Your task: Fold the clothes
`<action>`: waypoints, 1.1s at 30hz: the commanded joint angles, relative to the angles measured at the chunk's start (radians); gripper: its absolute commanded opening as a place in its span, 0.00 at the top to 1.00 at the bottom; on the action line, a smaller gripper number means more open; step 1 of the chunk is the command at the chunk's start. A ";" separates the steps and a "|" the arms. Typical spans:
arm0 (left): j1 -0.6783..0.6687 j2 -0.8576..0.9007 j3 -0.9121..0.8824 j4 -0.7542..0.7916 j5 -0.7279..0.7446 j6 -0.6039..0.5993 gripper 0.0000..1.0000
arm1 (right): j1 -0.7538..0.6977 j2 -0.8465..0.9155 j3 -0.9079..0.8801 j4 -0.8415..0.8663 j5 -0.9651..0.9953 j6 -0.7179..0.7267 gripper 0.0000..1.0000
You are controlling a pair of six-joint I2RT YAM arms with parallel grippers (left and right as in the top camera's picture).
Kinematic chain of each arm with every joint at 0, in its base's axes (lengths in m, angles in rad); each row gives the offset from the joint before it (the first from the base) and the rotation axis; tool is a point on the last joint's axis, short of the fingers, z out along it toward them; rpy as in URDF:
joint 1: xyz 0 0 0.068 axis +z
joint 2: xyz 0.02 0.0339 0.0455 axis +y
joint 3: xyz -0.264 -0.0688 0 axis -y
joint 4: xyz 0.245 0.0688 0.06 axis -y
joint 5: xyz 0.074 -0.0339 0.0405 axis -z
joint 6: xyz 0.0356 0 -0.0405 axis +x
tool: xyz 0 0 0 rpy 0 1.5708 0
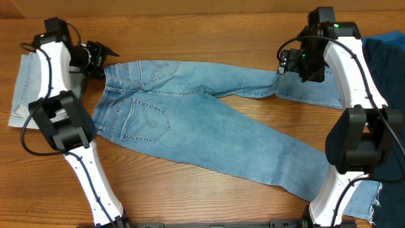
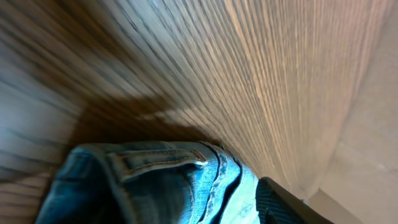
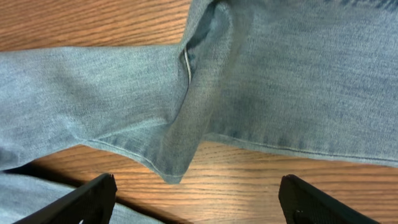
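The clothes are mainly light-blue jeans (image 1: 190, 120), spread back side up across the table, waistband to the left and legs running right. My left gripper (image 1: 103, 62) sits at the waistband's upper corner with its jaws spread around it. In the left wrist view the bunched waistband (image 2: 180, 180) fills the gap beside one black finger (image 2: 280, 202); the other finger is hidden. My right gripper (image 1: 281, 66) hovers open over the upper leg. A folded point of that leg (image 3: 174, 168) lies just ahead of its fingers.
A pale denim piece (image 1: 25, 88) lies at the far left under the left arm. A dark navy garment (image 1: 386, 57) lies at the right edge, and more pale frayed denim (image 1: 364, 196) at the bottom right. Both arm bases stand along the front edge.
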 commanded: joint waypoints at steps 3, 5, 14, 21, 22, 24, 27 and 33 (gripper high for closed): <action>-0.006 0.013 -0.008 0.002 -0.063 -0.039 0.43 | 0.005 -0.010 0.026 -0.011 0.046 -0.005 0.12; -0.005 0.013 -0.008 -0.002 -0.093 -0.038 0.45 | 0.005 -0.010 0.026 -0.013 0.048 -0.005 0.12; -0.005 0.013 -0.008 -0.008 -0.156 -0.036 0.45 | 0.005 -0.010 0.026 -0.012 0.048 -0.005 0.12; -0.005 0.013 -0.008 -0.012 -0.170 -0.019 0.82 | 0.005 -0.010 0.026 -0.015 0.048 -0.005 0.11; -0.005 0.013 -0.008 -0.012 -0.169 -0.019 0.85 | 0.005 -0.010 0.026 -0.014 0.048 -0.005 0.12; -0.007 0.013 -0.008 -0.011 -0.167 -0.019 0.95 | 0.005 -0.010 0.026 -0.014 0.048 -0.005 0.12; -0.006 0.013 -0.007 0.005 -0.151 -0.019 0.96 | 0.005 -0.010 0.026 -0.015 0.048 -0.005 0.11; 0.005 0.012 0.039 0.054 -0.042 0.019 0.96 | 0.005 -0.010 0.026 -0.011 0.048 -0.005 0.12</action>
